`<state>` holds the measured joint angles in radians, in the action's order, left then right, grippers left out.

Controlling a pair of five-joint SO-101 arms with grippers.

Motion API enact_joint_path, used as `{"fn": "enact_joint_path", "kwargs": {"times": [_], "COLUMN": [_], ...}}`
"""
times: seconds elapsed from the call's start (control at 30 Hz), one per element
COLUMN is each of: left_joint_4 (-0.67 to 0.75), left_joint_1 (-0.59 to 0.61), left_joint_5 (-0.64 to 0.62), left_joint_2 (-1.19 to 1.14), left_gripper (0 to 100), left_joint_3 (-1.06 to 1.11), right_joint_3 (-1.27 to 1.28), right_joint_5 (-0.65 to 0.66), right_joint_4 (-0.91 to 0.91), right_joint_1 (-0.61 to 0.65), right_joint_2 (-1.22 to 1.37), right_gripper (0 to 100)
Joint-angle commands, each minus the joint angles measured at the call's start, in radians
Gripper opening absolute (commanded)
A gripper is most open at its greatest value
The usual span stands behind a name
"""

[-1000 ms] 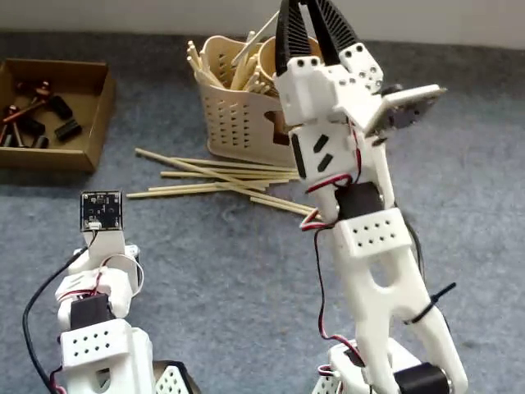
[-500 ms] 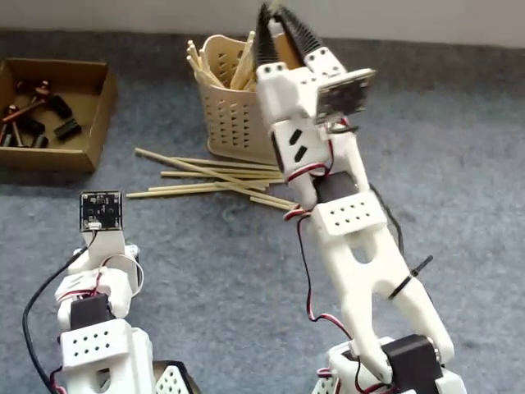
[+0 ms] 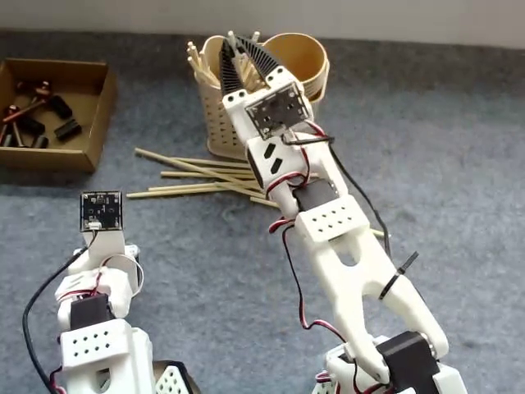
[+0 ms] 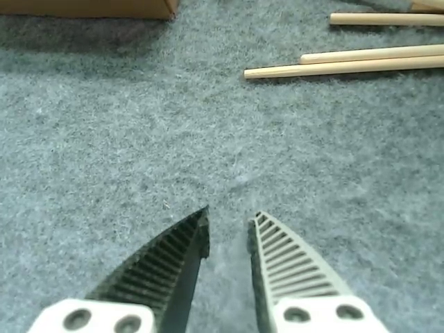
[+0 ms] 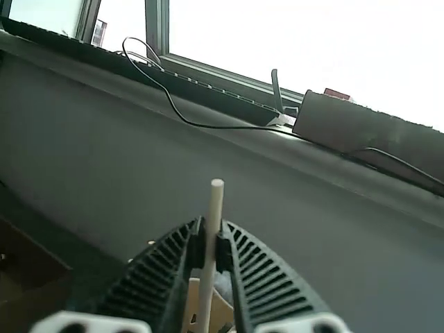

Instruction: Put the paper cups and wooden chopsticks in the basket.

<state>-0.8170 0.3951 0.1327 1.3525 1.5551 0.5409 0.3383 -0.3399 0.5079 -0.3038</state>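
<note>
Right pincer (image 3: pixel 236 46), clamping a chopstick (image 5: pixel 216 201), swung down over the basket (image 3: pixel 215 123) rim.

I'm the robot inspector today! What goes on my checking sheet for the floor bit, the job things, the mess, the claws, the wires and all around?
Surface: grey carpet, flat.
Job's things: basket holds upright chopsticks and stacked paper cups; loose chopsticks lie on the carpet beside it.
Clutter: cardboard box with small dark and red parts.
Claws: right claw above the basket, shut on a chopstick; left claw open over bare carpet.
Cables: red and black wires along the right arm; black cable by the left arm.
Surroundings: window with a cord on its sill.
</note>
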Motion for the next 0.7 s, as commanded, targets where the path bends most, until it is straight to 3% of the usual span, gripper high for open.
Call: {"fn": "enact_joint_path", "kwargs": {"times": [0.0,0.2,0.47,0.67], "left_joint_4": [0.018,0.018,0.018,0.018], "left_joint_1": [0.008,0.008,0.008,0.008], "left_joint_5": [0.005,0.005,0.005,0.005], "left_joint_2": [0.008,0.008,0.008,0.008], "left_gripper": [10,10,10,10], "left_joint_3": [-0.005,-0.005,-0.005,-0.005], "right_joint_3": [-0.012,-0.002,-0.004,-0.005], "right_joint_5": [0.014,-0.041,-0.158,-0.176], "right_joint_4": [0.036,0.041,0.352,0.401], "right_joint_1": [0.010,0.010,0.008,0.010], "right_joint_2": [-0.013,-0.056,-0.272,-0.371], "right_gripper": [1.0,18.2,19.0,19.0]}}
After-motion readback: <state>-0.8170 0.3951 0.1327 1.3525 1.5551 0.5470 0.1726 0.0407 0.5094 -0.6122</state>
